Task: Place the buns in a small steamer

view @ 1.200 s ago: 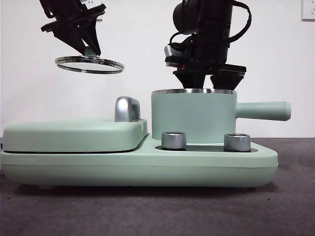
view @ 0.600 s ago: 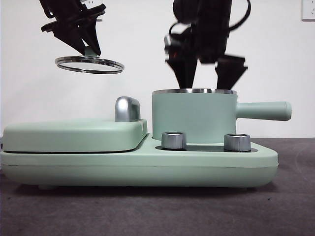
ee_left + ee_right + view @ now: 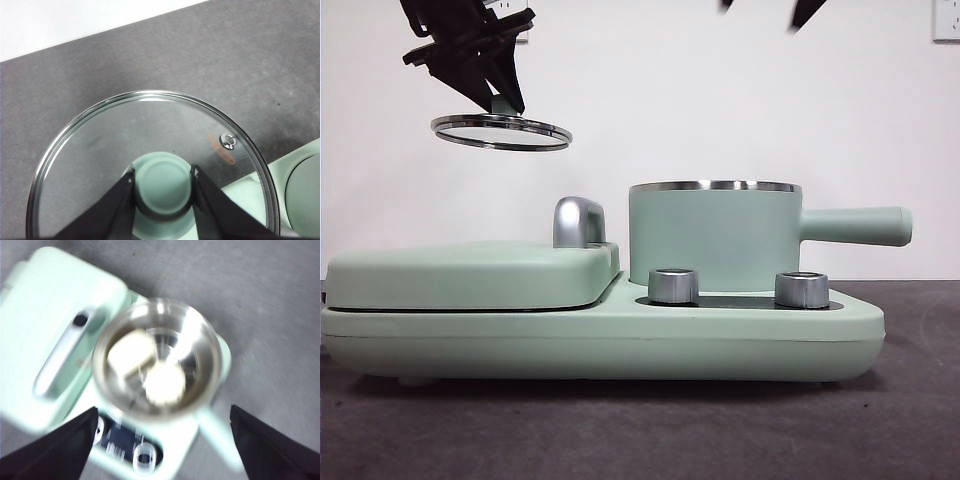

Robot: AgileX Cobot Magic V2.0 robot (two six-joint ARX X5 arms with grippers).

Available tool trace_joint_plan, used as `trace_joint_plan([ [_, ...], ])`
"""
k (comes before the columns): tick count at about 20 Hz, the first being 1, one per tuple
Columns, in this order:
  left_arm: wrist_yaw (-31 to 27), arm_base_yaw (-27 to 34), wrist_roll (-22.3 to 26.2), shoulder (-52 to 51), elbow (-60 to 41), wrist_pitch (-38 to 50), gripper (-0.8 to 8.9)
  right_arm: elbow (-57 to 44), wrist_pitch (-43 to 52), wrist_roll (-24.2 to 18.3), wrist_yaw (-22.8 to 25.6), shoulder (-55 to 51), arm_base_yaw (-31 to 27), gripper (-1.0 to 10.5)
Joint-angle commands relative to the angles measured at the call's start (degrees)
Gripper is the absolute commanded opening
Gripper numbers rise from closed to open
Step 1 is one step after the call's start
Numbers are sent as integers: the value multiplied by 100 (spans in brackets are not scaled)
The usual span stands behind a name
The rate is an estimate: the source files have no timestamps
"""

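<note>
- You see both buns inside the small steamer [image 3: 713, 236]: in the blurred right wrist view a squarish cream bun [image 3: 130, 352] lies just beside a rounder pale bun [image 3: 164, 382], the two touching or nearly so on the steel floor of the pot.
- You cannot make out ridges or dots on either bun; the blur hides them.
- The small steamer stands uncovered on the right part of the mint-green cooker base [image 3: 600, 345], its straight handle [image 3: 855, 225] reaching toward the right edge of the tabletop [image 3: 920, 420].
- Two steel knobs [image 3: 673, 285] sit on the base in front of the pot.
- The flat griddle cover [image 3: 470, 275] with its chrome handle [image 3: 578, 221] fills the left part of the base.
- Your left end effector [image 3: 162, 187] is clamped on the green knob [image 3: 162, 181] of the glass lid [image 3: 501, 131], holding it in the air above the griddle cover, toward the left edge of the tabletop.
- Your right end effector [image 3: 162, 440] hangs high above the small steamer, its jaws spread wide apart and holding nothing; only black tips [image 3: 807, 11] show at the top of the front view.
</note>
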Motion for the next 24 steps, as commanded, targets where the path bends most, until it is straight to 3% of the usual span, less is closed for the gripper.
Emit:
trace_joint_plan([
  [1, 26, -96, -9, -4, 243, 103, 19, -772, -450, 221, 17, -951, 101, 421],
  [4, 26, -308, -79, -4, 243, 52, 19, -2000, -337, 330, 151, -2337, 105, 421],
  [7, 26, -656, -356, -4, 243, 37, 19, -3399, 496, 450, 170, -3941, 168, 420],
  [14, 26, -1762, -413, -4, 243, 35, 19, -5696, 1364, 431, -151, -6885, 282, 420],
  [17, 26, -2188, -413, -4, 243, 50, 19, -6035, 1390, 437, -474, -7521, 280, 420],
  [24, 24, -2826, -203, 39, 243, 129, 18, -6067, 1388, 428, -450, -7720, 280, 420],
])
